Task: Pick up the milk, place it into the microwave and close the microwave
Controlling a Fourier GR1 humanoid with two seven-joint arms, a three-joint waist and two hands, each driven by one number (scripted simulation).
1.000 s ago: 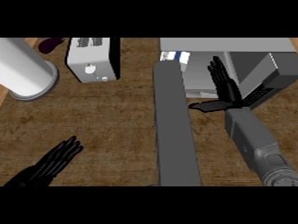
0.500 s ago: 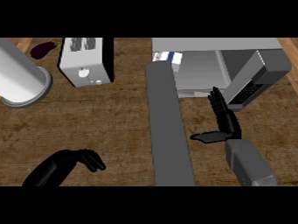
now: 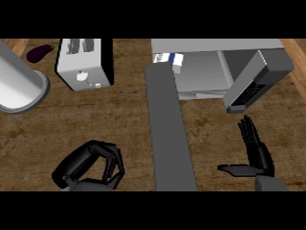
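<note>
Head view: the brown wood surface (image 3: 122, 117) fills most of the pic. The microwave (image 3: 215, 67) sits at the top, right of the middle. It's open. Its door (image 3: 172, 130) sticks out toward the bottom edge, seen edge-on like a long grey bar. The inside is light grey. The milk (image 3: 168, 58) is in there, at the back left corner, just beside the top end of the door. It's a small white carton w/ a blue patch. Only part of it shows. A dark grey slab w/ rows of small buttons (image 3: 255, 87) leans at the right side of the microwave.

Left hand (image 3: 92, 166) is low down, left of the door. Its fingers are curled in tight & hold nothing. It's well apart from the milk.

Right hand (image 3: 255, 155) is low down, right of the door, near but not touching it. Fingers are straight & point up toward the button slab, thumb sticks out to the left. It holds nothing.

A white toaster (image 3: 82, 63) stands at the top left. A purple eggplant (image 3: 39, 51) lies just left of it, near the top edge. A big white tube w/ a grey rim (image 3: 13, 85) is at the far left.
</note>
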